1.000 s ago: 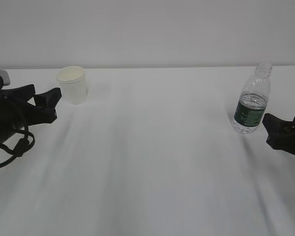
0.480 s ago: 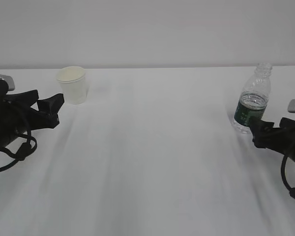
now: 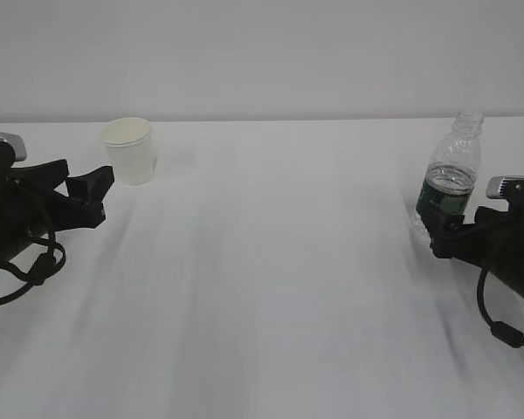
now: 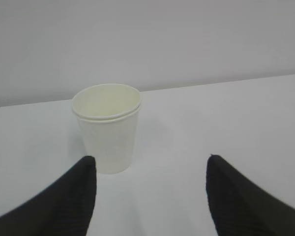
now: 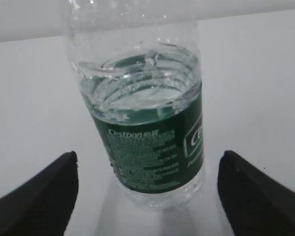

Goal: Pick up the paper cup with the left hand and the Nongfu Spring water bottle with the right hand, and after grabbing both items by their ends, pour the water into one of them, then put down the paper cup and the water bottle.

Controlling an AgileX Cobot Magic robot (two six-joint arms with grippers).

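We note 0 of 2 picks done. Paper cup (image 4: 107, 127) upright on table (image 3: 271, 288), far left of water bottle (image 5: 142, 123). Left gripper (image 4: 150, 196) spread, short of cup. Right gripper (image 5: 147, 196) spread, flanking bottle, no contact. Grasps, pour, set-down remain.

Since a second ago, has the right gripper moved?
Yes. The right gripper has moved left, closing on the standing water bottle, which has stayed put.

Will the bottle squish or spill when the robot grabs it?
The bottle looks like thin ribbed clear plastic, so it may dent if squeezed hard. It has no cap that I can see, so tipping it would probably spill the water. The water fills only its lower part, so it's likely light and fairly steady standing on the table.
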